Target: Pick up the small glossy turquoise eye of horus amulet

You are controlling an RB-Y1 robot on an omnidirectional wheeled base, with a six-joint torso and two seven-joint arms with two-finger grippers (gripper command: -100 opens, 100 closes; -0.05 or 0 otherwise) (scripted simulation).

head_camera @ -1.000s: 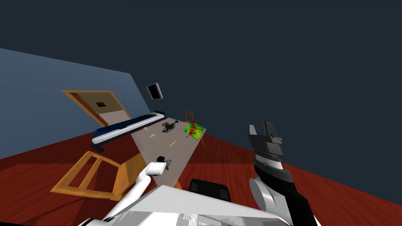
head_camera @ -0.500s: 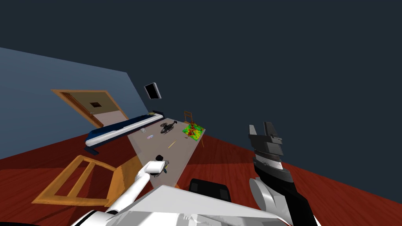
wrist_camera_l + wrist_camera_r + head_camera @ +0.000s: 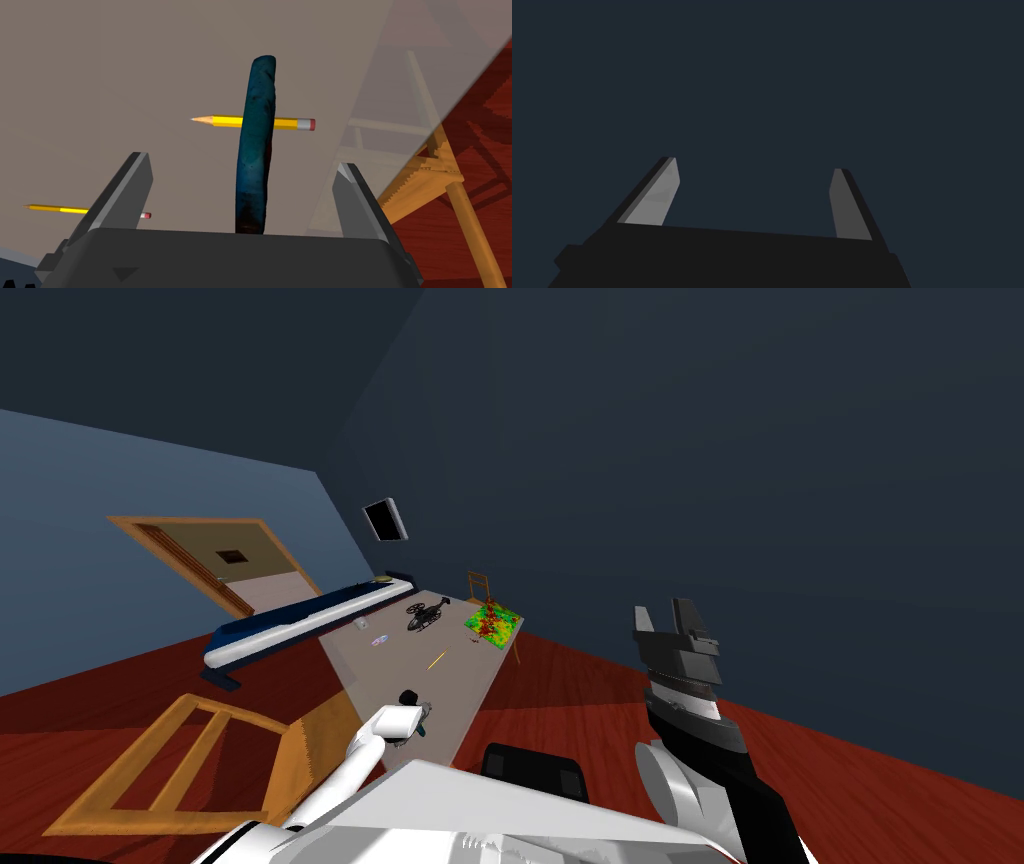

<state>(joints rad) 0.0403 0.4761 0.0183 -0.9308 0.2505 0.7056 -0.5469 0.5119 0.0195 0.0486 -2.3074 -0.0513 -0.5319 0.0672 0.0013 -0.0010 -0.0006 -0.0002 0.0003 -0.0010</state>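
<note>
Since the amulet [image 3: 256, 145] is small and shows a gloss on its dark turquoise surface, we judge it light, stiff and likely slippery. It may also chip if squeezed hard or dropped. In the left wrist view it appears as a narrow upright strip midway between the left jaws, which stand wide open and touch neither side of it. Its lower end runs down behind the dark body of the hand. We cannot tell whether it rests on an edge or lies along the tabletop [image 3: 100, 60].

A yellow pencil [image 3: 287, 122] lies crosswise behind the amulet, and a second pencil [image 3: 60, 209] lies off beyond one finger, both on the same grey tabletop. A wooden chair [image 3: 440, 170] shows past the tabletop's edge, over the red floor [image 3: 480, 100].

We would take hold across the two broad faces near the middle of its length, closing gently and evenly so that the smooth piece does not squirt out or twist.

In the head view the right arm is raised at our right side, and the right jaws are open and empty.
</note>
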